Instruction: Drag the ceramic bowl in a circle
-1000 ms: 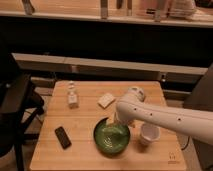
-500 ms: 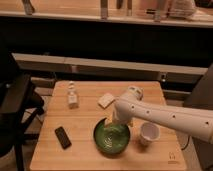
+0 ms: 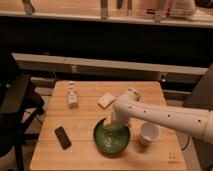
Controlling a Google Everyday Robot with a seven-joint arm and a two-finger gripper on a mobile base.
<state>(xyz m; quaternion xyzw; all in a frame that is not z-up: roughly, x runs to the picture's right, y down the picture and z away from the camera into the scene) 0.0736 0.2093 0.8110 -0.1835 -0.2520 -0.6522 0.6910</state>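
We count one each: ceramic bowl, white cup, phone, bottle, pale block. The pincer sits at the bowl's upper rim; its state we cannot tell.

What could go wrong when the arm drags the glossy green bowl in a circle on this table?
1. The small white cup stands close to the right of the wide, glossy green ceramic bowl; a circle towards that side would probably knock it.
2. The gripper sits at the bowl's far rim, so the pull acts on one edge; the bowl might tip or slip free.
3. A wide circle could push the flat black rectangular object lying left of the bowl.
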